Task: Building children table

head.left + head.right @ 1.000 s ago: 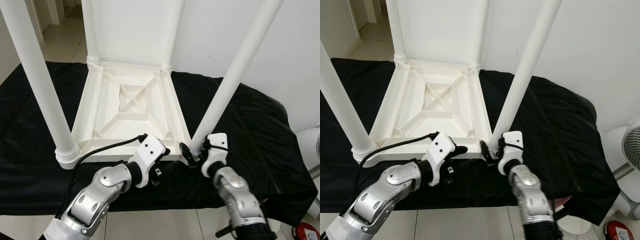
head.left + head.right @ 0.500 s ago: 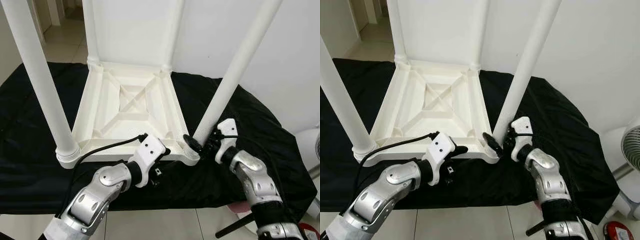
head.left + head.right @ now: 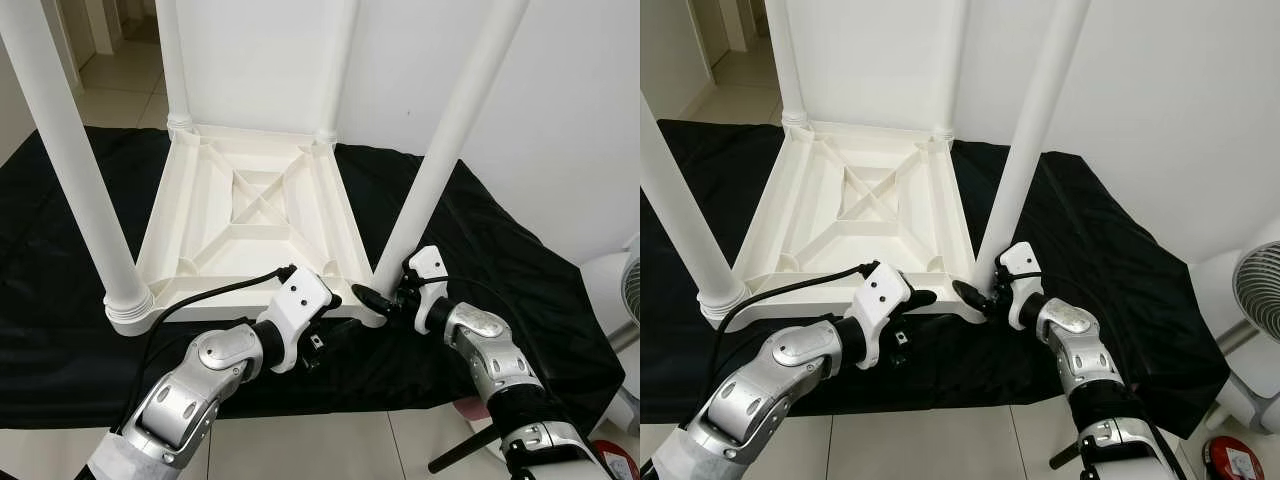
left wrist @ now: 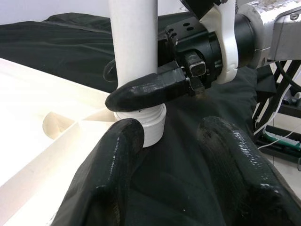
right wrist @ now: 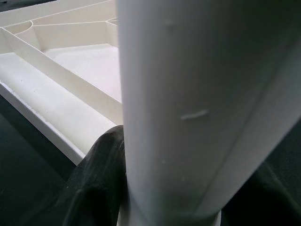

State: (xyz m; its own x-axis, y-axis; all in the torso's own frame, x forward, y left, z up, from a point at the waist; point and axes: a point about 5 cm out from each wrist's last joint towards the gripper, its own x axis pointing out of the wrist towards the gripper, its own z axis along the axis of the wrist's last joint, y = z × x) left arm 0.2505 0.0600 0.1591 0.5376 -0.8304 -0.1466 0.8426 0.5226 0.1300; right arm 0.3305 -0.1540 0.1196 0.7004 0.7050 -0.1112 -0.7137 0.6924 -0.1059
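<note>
A white plastic tabletop [image 3: 250, 225] is laid upside down on a black cloth [image 3: 500, 260], its ribbed underside facing up. The tabletop is taken as the landmark below.

Four white legs are stood in its corner sockets. Two legs are seated at the far corners. One leg [image 3: 70, 160] is seated at the near corner on the robot's left. The fourth leg [image 3: 440, 150] is set at the near corner on the robot's right, and it is upright like the other legs.

The right gripper [image 3: 385, 296] is placed at the base of this fourth leg, just above the socket collar [image 4: 146, 125]. Its two black fingers [image 4: 146, 89] are closed around the leg, one on each side, as is seen in the left wrist view. In the right wrist view the leg [image 5: 207, 108] is pressed against one finger [image 5: 101, 174].

The left gripper [image 3: 322, 330] is held at the near edge of the tabletop, just beside the same corner. Its fingers [image 4: 117, 165] are spread apart over the cloth, and nothing is held between them.

A fan [image 3: 1255, 300] is stood on the floor beyond the cloth, on the robot's right of the tabletop.
</note>
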